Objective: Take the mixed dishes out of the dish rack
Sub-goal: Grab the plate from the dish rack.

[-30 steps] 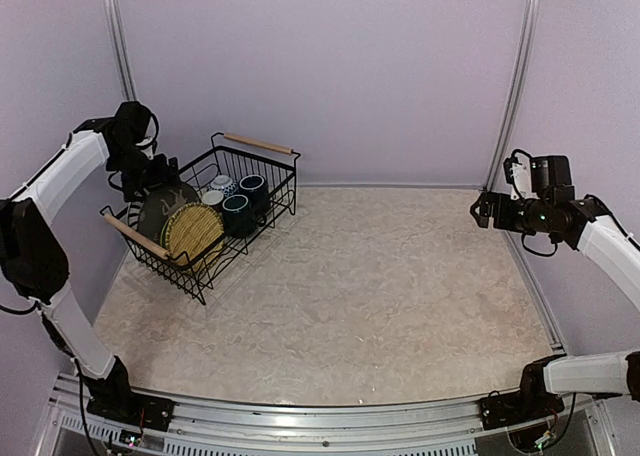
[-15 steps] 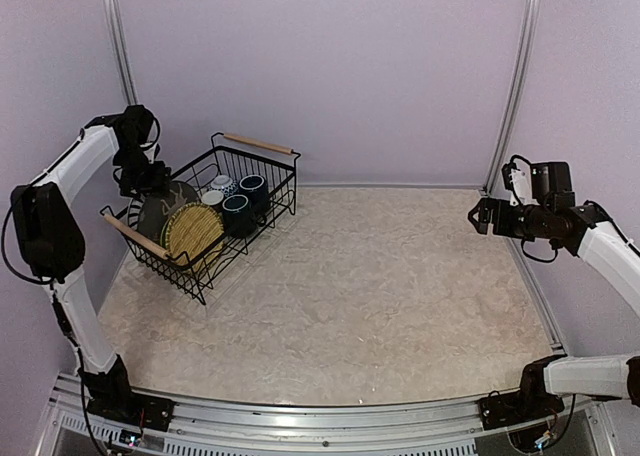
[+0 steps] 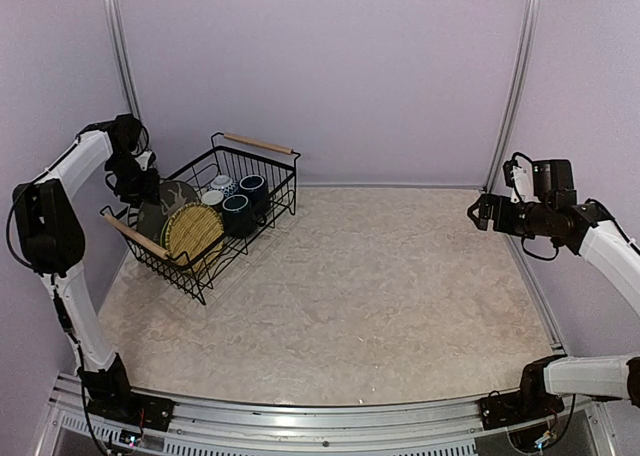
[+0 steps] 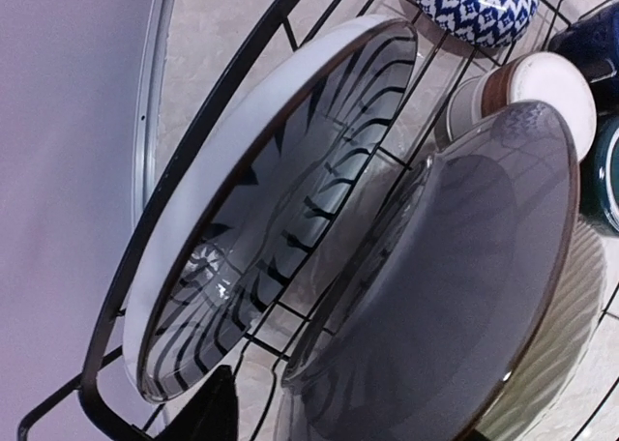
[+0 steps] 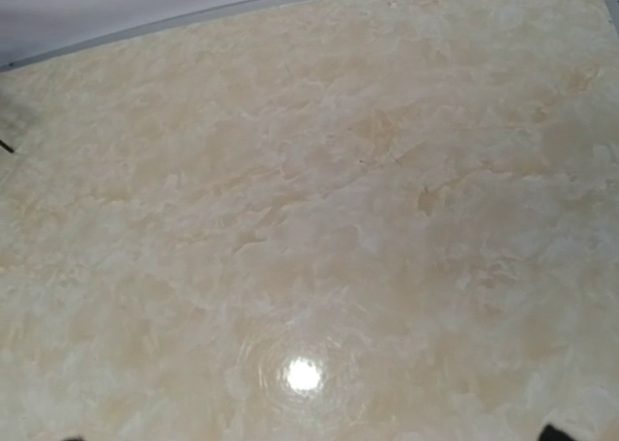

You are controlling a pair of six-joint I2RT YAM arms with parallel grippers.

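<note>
You have one dish rack (image 3: 283,191) with two wooden handles (image 3: 258,142). In it you can count three plates (image 4: 464,296) — plus two mugs (image 3: 253,187), one bowl (image 3: 222,184) and one cup (image 3: 212,197).

Striped plate (image 4: 290,204) black-white; grey plate (image 4: 464,286) brown-rimmed; bowl (image 4: 471,1) blue-white diamonds; mug (image 4: 607,180) possibly teal.

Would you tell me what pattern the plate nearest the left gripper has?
The plate has black radial stripes on white, clearest in the left wrist view.

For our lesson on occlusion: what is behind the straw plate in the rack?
A grey plate stands behind the straw plate, a striped plate behind that. The straw plate covers the grey one's lower half; anything between them is hidden.
</note>
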